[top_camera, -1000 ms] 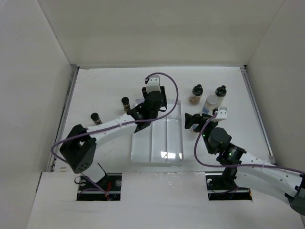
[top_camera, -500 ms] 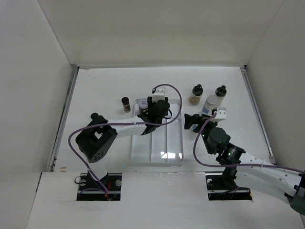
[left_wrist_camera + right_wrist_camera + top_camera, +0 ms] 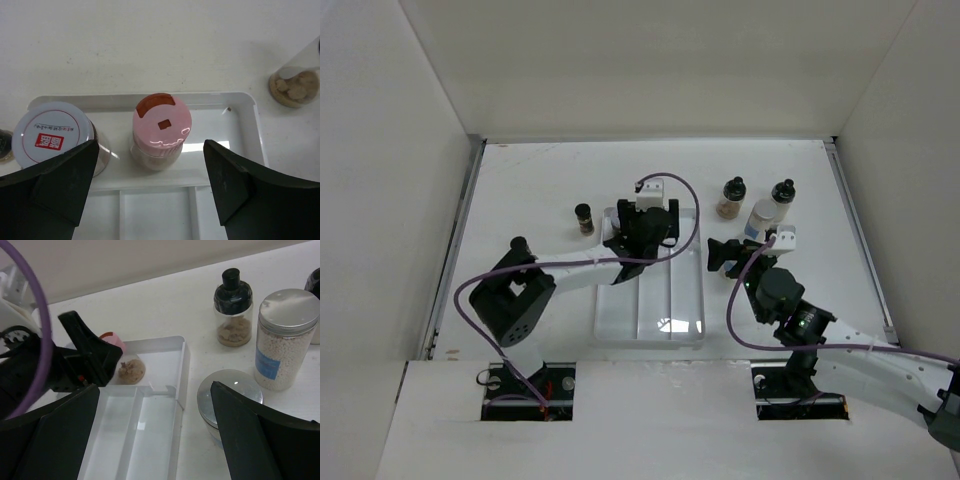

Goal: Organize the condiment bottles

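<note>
A pink-capped condiment bottle stands upright in the far compartment of the clear divided tray, with a white-capped, red-labelled jar to its left. My left gripper is open around the pink-capped bottle, and both fingers are clear of it. From above, the left gripper hangs over the tray's far end. My right gripper is open and holds nothing, by the tray's right side. A low silver-lidded jar sits close to its right finger.
On the table right of the tray stand a black-capped bottle of tan bits and a silver-capped, blue-labelled jar. Left of the tray stand two dark-capped bottles. White walls enclose the table.
The left gripper has opened and let go of the pink-capped bottle in the tray's far compartment. The left arm has moved lower over the tray's far end. The right arm has stayed still.
</note>
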